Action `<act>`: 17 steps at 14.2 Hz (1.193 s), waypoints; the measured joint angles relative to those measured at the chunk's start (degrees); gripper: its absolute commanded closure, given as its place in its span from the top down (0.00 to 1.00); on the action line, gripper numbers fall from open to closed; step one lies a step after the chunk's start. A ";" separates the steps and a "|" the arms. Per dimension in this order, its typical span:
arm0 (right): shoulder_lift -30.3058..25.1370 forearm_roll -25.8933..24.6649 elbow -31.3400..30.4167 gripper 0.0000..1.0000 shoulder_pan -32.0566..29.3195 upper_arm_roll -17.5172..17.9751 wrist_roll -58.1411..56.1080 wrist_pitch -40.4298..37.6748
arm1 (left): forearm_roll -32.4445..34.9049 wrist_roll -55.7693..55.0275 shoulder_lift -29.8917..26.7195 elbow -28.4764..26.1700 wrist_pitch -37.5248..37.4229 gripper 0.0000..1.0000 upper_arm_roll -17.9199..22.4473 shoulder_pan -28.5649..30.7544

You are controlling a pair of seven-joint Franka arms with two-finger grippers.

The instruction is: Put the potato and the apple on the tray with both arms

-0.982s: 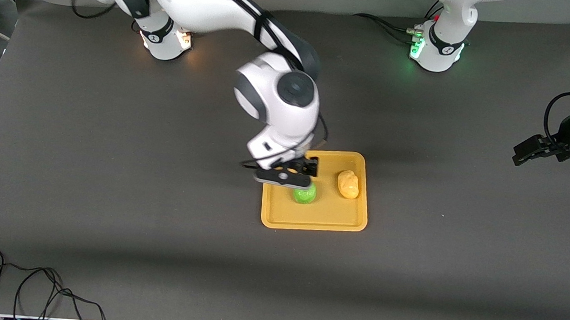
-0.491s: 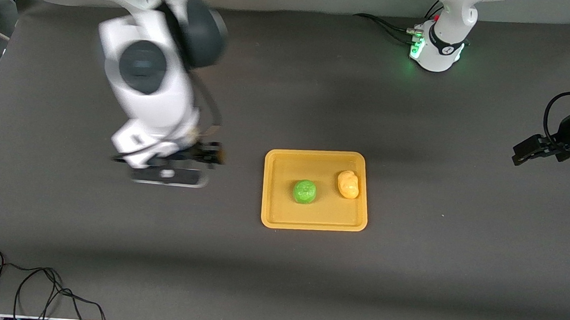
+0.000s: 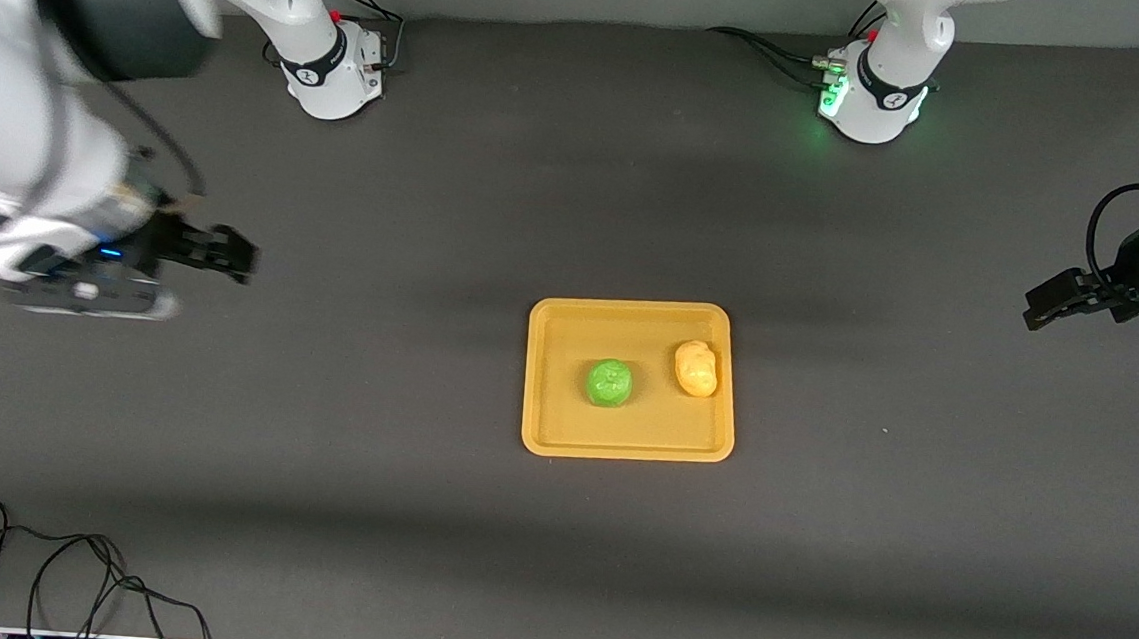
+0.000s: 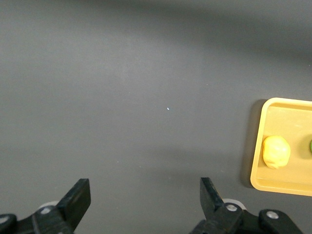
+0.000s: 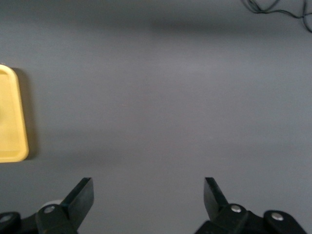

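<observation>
- Green apple [image 3: 609, 382] and paler, lumpy potato [image 3: 696, 368] lie side by side on the yellow-orange tray [image 3: 626, 446] — mid-table.
- Dark grey table [image 3: 416, 509], a black cable [image 3: 60, 575] at its near edge.
- My right pincer [image 3: 223, 253] and left pincer [image 3: 1050, 303] hang spread and empty over bare table — each near its own end.

A second ago my right end effector [image 3: 208, 252] was down over the apple [image 3: 609, 382] on the tray [image 3: 542, 428]. It has since lifted off, leaving the apple free on the tray, and swung away toward the right arm's end of the surface [image 3: 366, 506], where it now hangs over bare surface, well apart from the tray, jaws spread wide.
</observation>
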 measured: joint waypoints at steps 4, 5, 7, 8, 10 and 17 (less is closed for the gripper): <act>-4.77 1.61 -6.11 1.00 -8.96 -0.01 -7.61 3.08 | 0.00 0.01 0.00 0.00 0.00 1.00 0.00 -0.03; -5.52 1.70 -7.21 1.00 -10.32 0.01 -8.40 3.39 | 0.00 0.01 0.00 0.01 0.00 1.00 0.00 -0.03; -6.29 1.74 -8.37 1.00 -11.93 -0.06 -9.00 3.81 | 0.00 0.01 0.00 0.09 0.00 1.00 -0.01 -0.05; -6.37 1.74 -8.58 1.00 -12.18 -0.28 -9.00 3.87 | 0.00 0.02 0.00 0.26 0.00 1.00 -0.01 -0.07; -6.38 1.74 -8.69 1.00 -12.21 -0.67 -9.00 3.89 | 0.00 0.02 0.00 0.66 -0.32 1.00 -0.01 -0.09; -6.91 3.89 -8.54 1.00 -12.19 -0.65 -9.00 1.20 | 0.00 0.02 0.00 0.84 -1.54 1.00 0.05 -0.09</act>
